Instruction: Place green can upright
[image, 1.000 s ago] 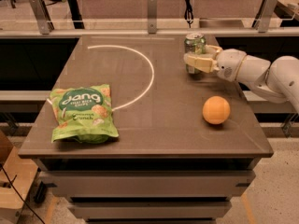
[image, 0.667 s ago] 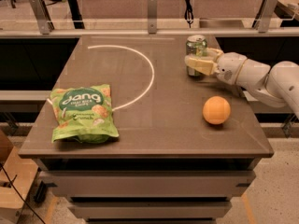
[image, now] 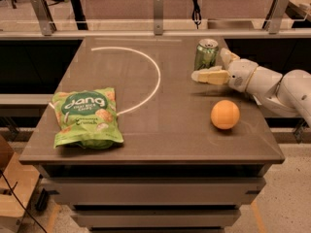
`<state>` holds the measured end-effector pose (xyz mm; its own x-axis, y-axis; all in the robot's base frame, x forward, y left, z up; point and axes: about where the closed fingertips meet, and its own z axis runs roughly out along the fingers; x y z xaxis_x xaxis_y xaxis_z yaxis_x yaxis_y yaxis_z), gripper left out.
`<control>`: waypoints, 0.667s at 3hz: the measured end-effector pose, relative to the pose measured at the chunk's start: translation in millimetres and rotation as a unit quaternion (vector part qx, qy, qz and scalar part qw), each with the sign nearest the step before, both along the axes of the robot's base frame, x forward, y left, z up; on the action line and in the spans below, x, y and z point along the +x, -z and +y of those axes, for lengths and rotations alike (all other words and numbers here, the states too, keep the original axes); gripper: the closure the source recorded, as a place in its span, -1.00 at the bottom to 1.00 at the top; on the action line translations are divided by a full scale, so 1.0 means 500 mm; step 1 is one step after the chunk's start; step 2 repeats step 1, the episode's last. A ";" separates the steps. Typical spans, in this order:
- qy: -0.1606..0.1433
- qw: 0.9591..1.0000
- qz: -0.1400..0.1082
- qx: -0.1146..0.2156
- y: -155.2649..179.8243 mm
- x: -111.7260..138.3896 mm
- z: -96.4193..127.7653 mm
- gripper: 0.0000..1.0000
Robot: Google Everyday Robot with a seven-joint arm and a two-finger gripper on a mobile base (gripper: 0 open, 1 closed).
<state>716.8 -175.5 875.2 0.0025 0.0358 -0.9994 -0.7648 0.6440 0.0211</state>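
The green can (image: 206,53) stands upright on its end at the back right of the table (image: 160,135), silver top up. My gripper (image: 209,64) reaches in from the right with its fingers spread apart. The near finger (image: 210,76) lies in front of the can's base. The far finger (image: 227,57) is just right of and behind the can. The can stands in the gap between them; I cannot tell whether either finger touches it.
An orange (image: 225,114) sits in front of the gripper, near the right edge. A flat green "dang" snack bag (image: 86,117) lies at the front left. A white arc (image: 150,81) is marked on the tabletop. A railing with posts runs behind the table.
The fingers have spread away from the can, which now stands free. The arm has drawn slightly to the right.
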 end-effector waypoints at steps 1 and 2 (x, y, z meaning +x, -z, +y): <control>0.000 1.000 0.000 0.000 0.000 0.000 0.000 -1.00; 0.000 1.000 0.000 0.000 0.000 0.000 0.000 -1.00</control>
